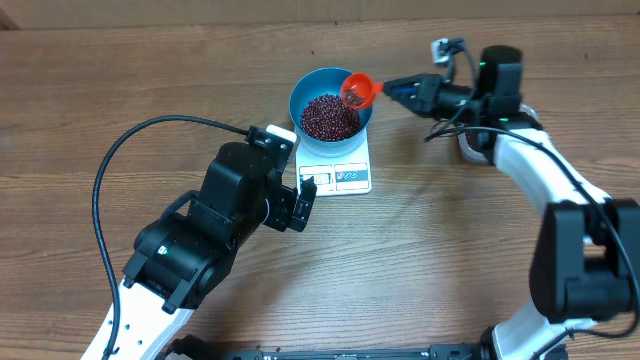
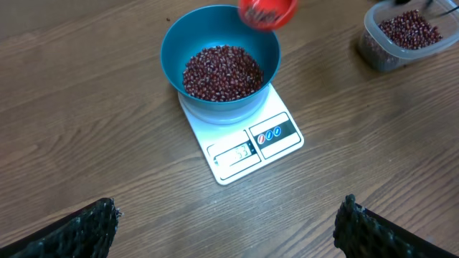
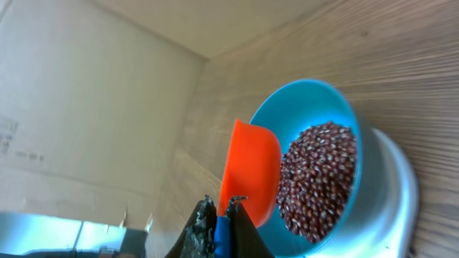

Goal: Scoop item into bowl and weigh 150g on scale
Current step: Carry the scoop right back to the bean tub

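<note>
The blue bowl [image 1: 312, 92] [image 2: 172, 47] [image 3: 333, 107] stands on the white scale [image 1: 352, 176] [image 2: 244, 147] and holds a heap of dark red-brown beans [image 1: 329, 117] [image 2: 221, 72] [image 3: 315, 179]. My right gripper [image 1: 402, 88] [image 3: 224, 215] is shut on the blue-tipped handle of the red-orange scoop [image 1: 358, 91] [image 2: 267, 11] [image 3: 249, 168], which hangs tilted over the bowl's right rim. Beans show inside the scoop in the overhead view. My left gripper [image 1: 302, 196] [image 2: 228, 229] is open over bare wood just left of the scale, with nothing between its fingers.
A clear plastic tub [image 2: 401, 36] with more beans stands to the right of the scale; in the overhead view my right arm mostly hides it. A black cable [image 1: 120, 160] loops over the table on the left.
</note>
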